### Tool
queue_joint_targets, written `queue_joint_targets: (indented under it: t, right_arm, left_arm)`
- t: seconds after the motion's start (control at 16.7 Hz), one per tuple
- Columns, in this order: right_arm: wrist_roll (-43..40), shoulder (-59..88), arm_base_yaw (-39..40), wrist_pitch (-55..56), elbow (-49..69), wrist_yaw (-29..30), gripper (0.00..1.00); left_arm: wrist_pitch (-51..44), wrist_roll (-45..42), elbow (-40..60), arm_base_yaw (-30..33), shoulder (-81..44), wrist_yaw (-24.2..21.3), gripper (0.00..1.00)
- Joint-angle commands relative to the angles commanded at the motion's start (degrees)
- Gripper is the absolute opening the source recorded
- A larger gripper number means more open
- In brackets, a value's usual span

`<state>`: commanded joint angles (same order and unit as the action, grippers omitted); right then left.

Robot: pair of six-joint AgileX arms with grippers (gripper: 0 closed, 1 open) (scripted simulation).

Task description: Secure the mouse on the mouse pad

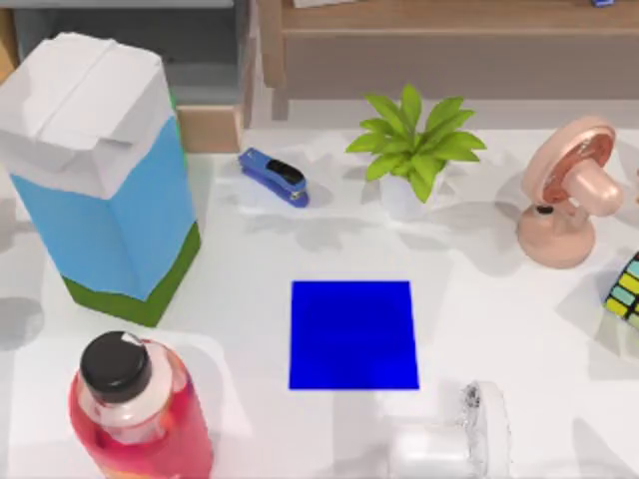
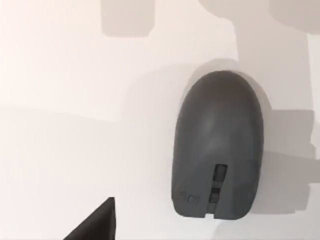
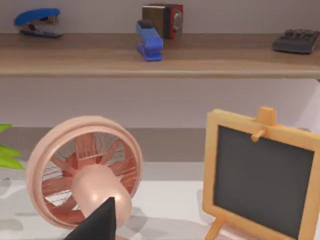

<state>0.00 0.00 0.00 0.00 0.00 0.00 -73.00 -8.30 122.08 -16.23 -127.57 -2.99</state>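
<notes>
The mouse [image 2: 217, 147] is a smooth grey oblong with a scroll wheel, lying flat on the white table in the left wrist view. A dark corner of my left gripper [image 2: 95, 224] sits beside it, apart from it and not touching. The mouse pad [image 1: 352, 334], a flat bright-blue square, lies bare at the middle of the table in the top view. A dark corner of my right gripper [image 3: 97, 222] hangs in front of the pink fan [image 3: 82, 177] at the table's right.
A tall blue-and-white carton [image 1: 100, 170] and a red bottle [image 1: 135, 409] stand at the left. A blue stapler [image 1: 275, 178] and a potted plant [image 1: 414, 145] are behind the pad. A white translucent object [image 1: 449, 444] lies in front. A pink fan [image 1: 569, 195], a cube [image 1: 627, 287] and a small easel [image 3: 262, 177] crowd the right.
</notes>
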Motion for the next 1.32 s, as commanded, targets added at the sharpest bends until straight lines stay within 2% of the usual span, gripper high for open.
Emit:
queue_joint_targets:
  t: [0.3,0.72,1.32]
  right_arm:
    - [0.00,0.00,0.00,0.00,0.00,0.00,1.00]
    - [0.00,0.00,0.00,0.00,0.00,0.00,1.00]
    - [0.00,0.00,0.00,0.00,0.00,0.00,1.00]
  left_arm:
    - [-6.10,-1.61,4.45,1.35,-9.46,2.35,1.00]
    - [-6.30,-1.71,4.52,1.17,-10.08,2.47,1.00]
    - [13.20,-1.84,-11.50,1.39,-13.43,2.49,1.00]
